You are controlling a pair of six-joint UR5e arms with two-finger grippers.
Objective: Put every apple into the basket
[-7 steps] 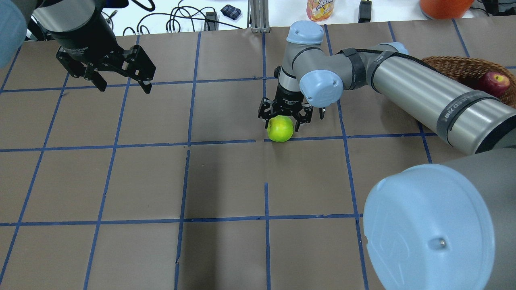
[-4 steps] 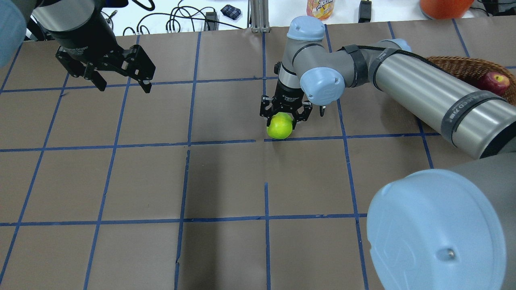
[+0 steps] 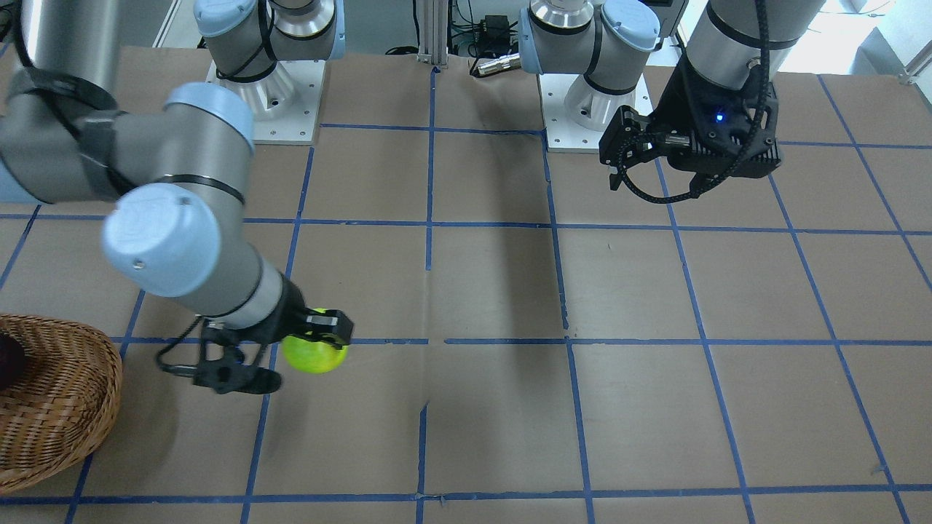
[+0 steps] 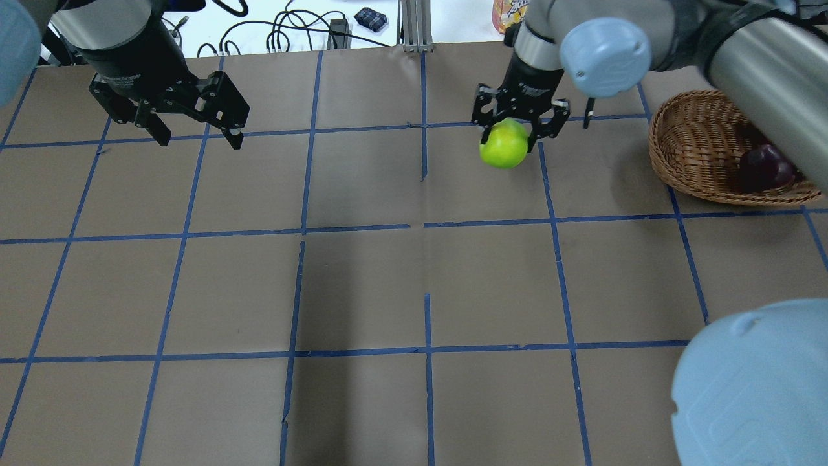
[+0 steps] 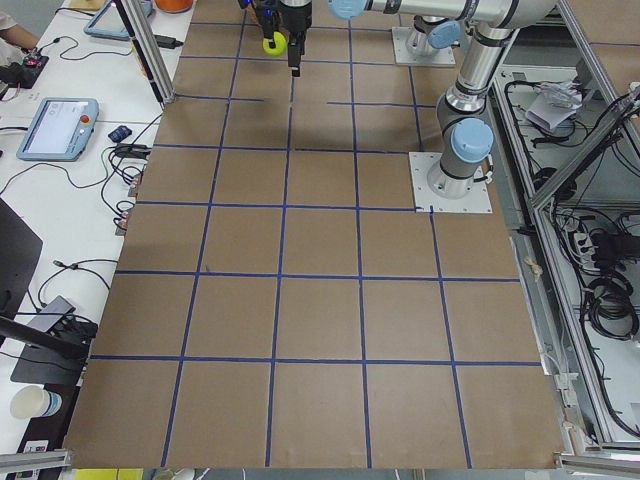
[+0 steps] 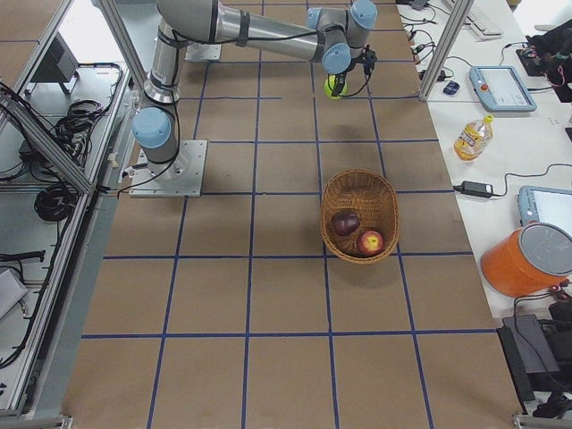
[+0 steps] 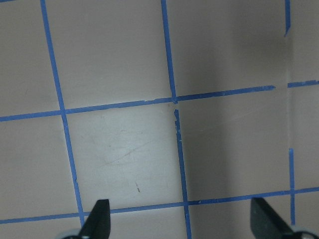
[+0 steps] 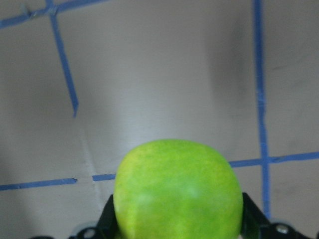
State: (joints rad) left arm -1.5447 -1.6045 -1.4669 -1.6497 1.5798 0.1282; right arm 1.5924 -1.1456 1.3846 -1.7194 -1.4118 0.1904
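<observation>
My right gripper [image 4: 509, 142] is shut on the lime green apple [image 4: 504, 145] and holds it above the table, left of the wicker basket [image 4: 692, 149]. The green apple also shows in the front view [image 3: 314, 353] and fills the right wrist view [image 8: 178, 189]. The dark maroon apple [image 4: 763, 167] lies in the basket. The red apple [image 6: 370, 241] lies beside it in the exterior right view, and my right arm hides it in the overhead view. My left gripper [image 4: 199, 141] is open and empty, hovering over the far left of the table [image 7: 180, 221].
My right arm's elbow [image 4: 757, 388] fills the overhead view's lower right corner. Beyond the table's far edge are cables [image 4: 284, 35], a drink bottle [image 6: 471, 136] and an orange bucket [image 6: 527, 259]. Blue tape lines grid the brown table [image 4: 362, 291].
My right gripper has lifted the green apple off the table and carried it up and to the right, toward the basket. The left arm has not moved.
</observation>
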